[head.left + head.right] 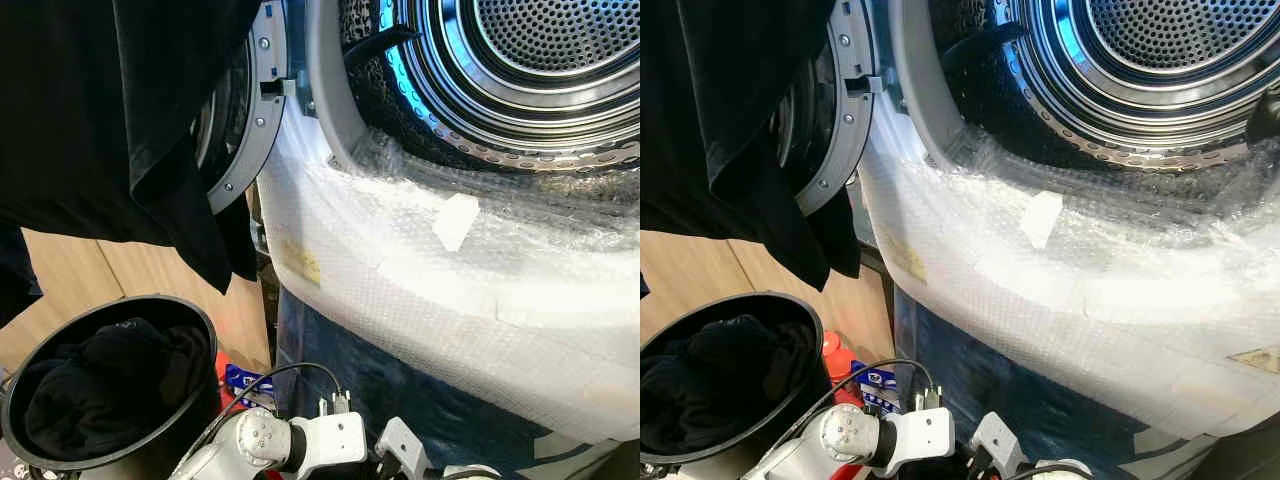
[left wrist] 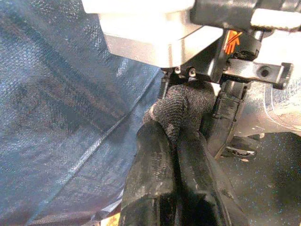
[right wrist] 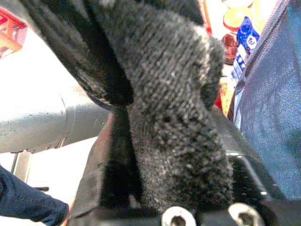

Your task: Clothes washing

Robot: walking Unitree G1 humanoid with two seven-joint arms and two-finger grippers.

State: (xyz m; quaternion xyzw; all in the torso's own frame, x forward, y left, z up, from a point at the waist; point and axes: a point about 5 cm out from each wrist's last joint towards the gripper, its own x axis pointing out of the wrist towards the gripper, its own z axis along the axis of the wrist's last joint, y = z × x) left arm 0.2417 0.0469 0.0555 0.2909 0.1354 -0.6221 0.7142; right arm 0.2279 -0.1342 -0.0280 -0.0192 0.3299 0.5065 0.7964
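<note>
Grippers: left point(image 2: 176, 141) and right point(image 3: 164, 155) both pinch dark knit cloth point(image 2: 181, 106) | soft, light, limp; grab bunched folds.

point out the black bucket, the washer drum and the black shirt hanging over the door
black bucket point(image 1: 205, 330): left eye view, on its right rim.
washer drum point(image 1: 550, 40): left eye view, on the perforated back wall.
black shirt point(image 1: 90, 100): left eye view, on the middle of the cloth.

Open perforated steel washer drum point(image 1: 540, 60) upper right, black hanging garment point(image 1: 120, 110) upper left, round black basket point(image 1: 195, 320) of dark clothes point(image 1: 100, 385) lower left, bubble-wrapped washer front point(image 1: 450, 290) between.
</note>
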